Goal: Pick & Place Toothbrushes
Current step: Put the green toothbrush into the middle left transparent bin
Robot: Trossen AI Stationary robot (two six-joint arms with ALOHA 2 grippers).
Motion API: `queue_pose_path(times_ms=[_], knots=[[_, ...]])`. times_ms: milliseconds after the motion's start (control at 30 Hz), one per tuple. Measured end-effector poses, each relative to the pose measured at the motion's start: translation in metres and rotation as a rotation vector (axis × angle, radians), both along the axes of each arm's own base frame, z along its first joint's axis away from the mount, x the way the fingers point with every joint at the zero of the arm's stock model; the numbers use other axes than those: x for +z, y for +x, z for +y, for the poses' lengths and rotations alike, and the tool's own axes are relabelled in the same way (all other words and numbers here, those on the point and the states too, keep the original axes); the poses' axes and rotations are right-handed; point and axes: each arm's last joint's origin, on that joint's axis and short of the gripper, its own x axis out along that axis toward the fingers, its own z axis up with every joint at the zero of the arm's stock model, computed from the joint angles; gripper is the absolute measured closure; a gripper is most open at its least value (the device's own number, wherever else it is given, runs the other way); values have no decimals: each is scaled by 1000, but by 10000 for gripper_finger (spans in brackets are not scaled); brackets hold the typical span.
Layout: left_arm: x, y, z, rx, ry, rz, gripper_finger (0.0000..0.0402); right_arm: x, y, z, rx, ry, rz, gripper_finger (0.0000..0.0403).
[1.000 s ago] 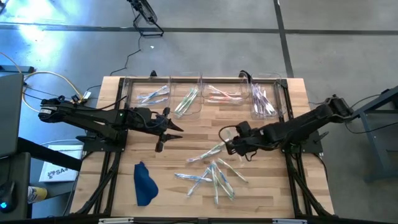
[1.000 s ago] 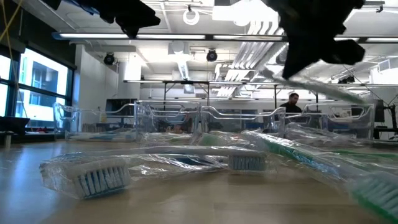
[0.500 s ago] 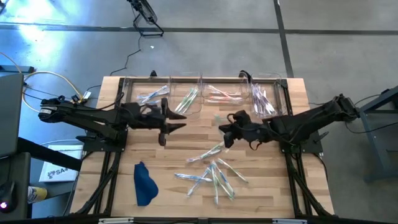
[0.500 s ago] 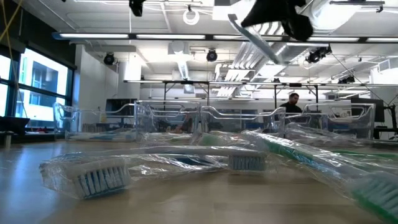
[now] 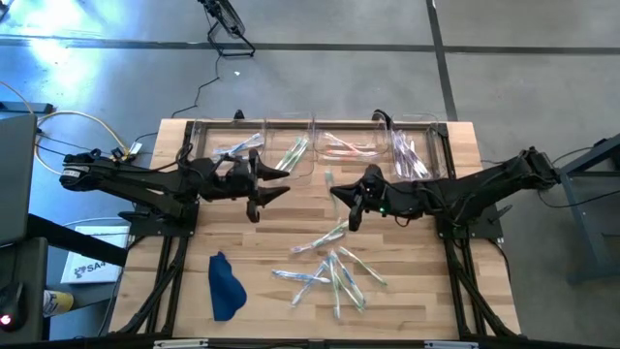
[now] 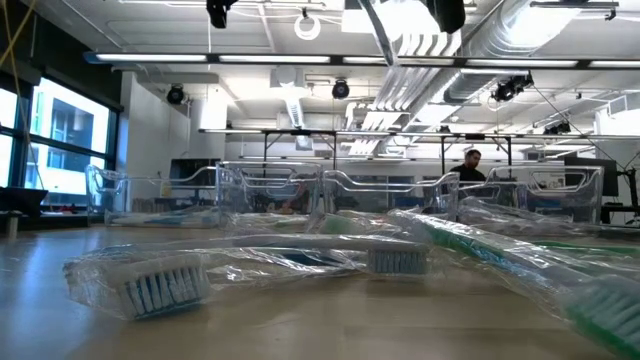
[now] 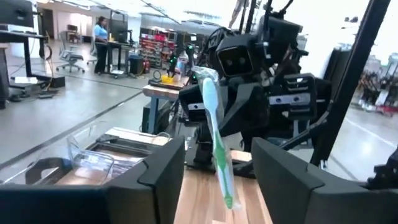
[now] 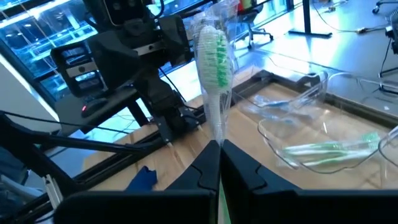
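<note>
The right gripper (image 5: 341,197) is clamped fully shut on the neck of a green-handled toothbrush (image 8: 213,68) in its clear wrapper, holding it upright with the bristle head uppermost and well clear of the wooden table (image 5: 291,208); the grip nearer the head leaves the handle end free, which suits either a handover or a drop into a bin. The left gripper (image 5: 263,189) faces it from just across the middle of the table, fingers (image 7: 158,180) spread apart with nothing between them; in the left wrist view the same brush stands in line with the gap, which suggests the left arm is positioned to receive it, though contact has not been made. Behind both grippers, along the far edge, stands a row of clear plastic bins (image 5: 315,145), each already holding a few wrapped brushes that appear grouped by handle colour; a green one lies in the second bin (image 5: 291,158). The unsorted pile of toothbrushes (image 5: 334,271) lies on the near half of the table. A dark blue cloth (image 5: 225,286) lies apart, near the left front corner. Sorting is judged well short of complete.
</note>
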Motion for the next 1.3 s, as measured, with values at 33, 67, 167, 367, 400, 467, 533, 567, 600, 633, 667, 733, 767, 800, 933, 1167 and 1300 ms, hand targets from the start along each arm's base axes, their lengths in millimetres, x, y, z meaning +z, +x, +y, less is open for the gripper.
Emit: queue_pose_path(times_ms=[33,67,167,367,400,467,533,567,600,633,667,733,767,800,933,1167,1300], knots=[[1,0,0,-1,-9,-10,213,0,0,0,0,-3,-3,400],[2,0,0,-1,-16,-22,210,0,0,0,0,-3,-3,400],[1,3,0,-3,-34,-40,208,0,0,0,1,-8,-1,400],[-4,25,-2,-11,-74,-75,208,1,0,0,5,-27,-5,399],[-6,31,-2,-10,-72,-58,208,2,0,0,6,-31,-6,399],[-6,43,-3,-16,-70,-42,208,2,0,1,12,-46,-3,400],[-3,52,-4,-31,-66,-34,208,2,0,2,21,-56,0,399],[-1,57,-5,-45,-58,-35,208,2,0,3,25,-64,2,400],[1,63,-5,-53,-44,-38,208,2,0,3,29,-71,4,399],[3,68,-4,-63,-29,-39,208,2,0,3,30,-74,5,400],[5,71,-3,-76,-21,-36,208,2,0,4,32,-74,5,399],[10,78,-1,-74,-20,-42,208,2,0,4,33,-74,5,399],[13,80,2,-67,-19,-42,208,2,-1,5,36,-77,5,399],[13,81,5,-58,-19,-28,208,2,-1,5,39,-85,7,399],[19,83,12,-54,-23,20,208,3,-2,10,52,-105,5,399],[25,86,12,-85,-18,13,208,3,-2,12,61,-117,2,399],[18,90,11,-121,-19,42,208,4,-2,12,61,-117,0,399]])
